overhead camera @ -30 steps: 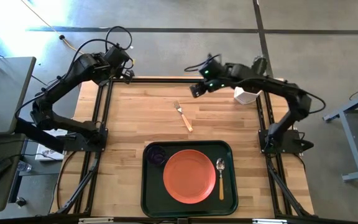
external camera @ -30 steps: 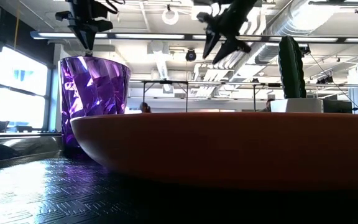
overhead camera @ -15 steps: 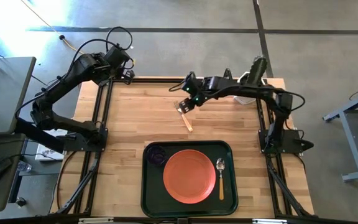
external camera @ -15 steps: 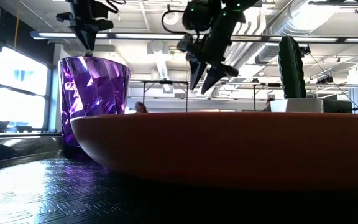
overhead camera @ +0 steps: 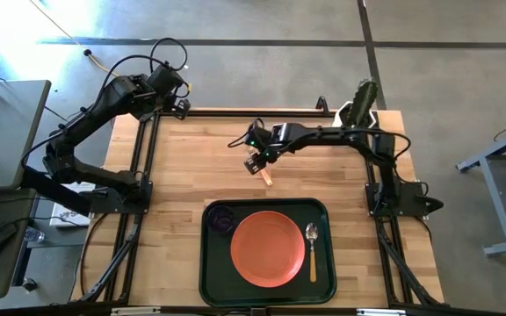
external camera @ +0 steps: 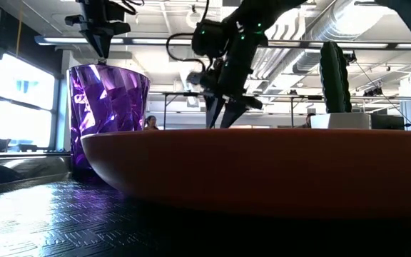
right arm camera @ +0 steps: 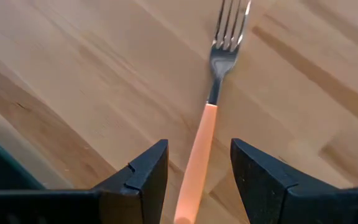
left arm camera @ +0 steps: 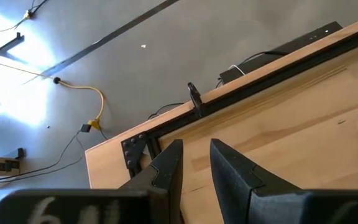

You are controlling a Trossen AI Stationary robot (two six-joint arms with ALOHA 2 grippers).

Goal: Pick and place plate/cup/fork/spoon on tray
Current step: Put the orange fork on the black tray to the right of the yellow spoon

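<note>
The right gripper (overhead camera: 255,161) hung over the fork (overhead camera: 267,175) on the bare wood of the table (overhead camera: 191,175), between the table's far edge and the tray (overhead camera: 207,263). In the right wrist view its fingers (right arm camera: 143,174) stood spread, one on each side of the fork's handle (right arm camera: 197,155), with a gap to either side and no contact that could be seen. The handle ran up the middle of that gap; the tines (right arm camera: 230,25) lay beyond the fingertips, pointing away from the wrist. From above, only the handle end of the fork showed past the gripper, toward the tray.

In the low view the right gripper (external camera: 223,114) reached down behind the plate's rim (external camera: 262,164), fingertips hidden by it, so its height over the wood could not be told there.

Tray: at the near edge of the table. On it, the plate (overhead camera: 267,248) in the middle, the cup (overhead camera: 221,219) in the far left corner just beside the plate, the spoon (overhead camera: 312,250) along the right side, bowl toward the far edge.

The left gripper (left arm camera: 194,168) waited over the far left corner of the table, fingers close together with a narrow gap, holding nothing. A cactus pot (overhead camera: 357,104) stood at the far right corner.
</note>
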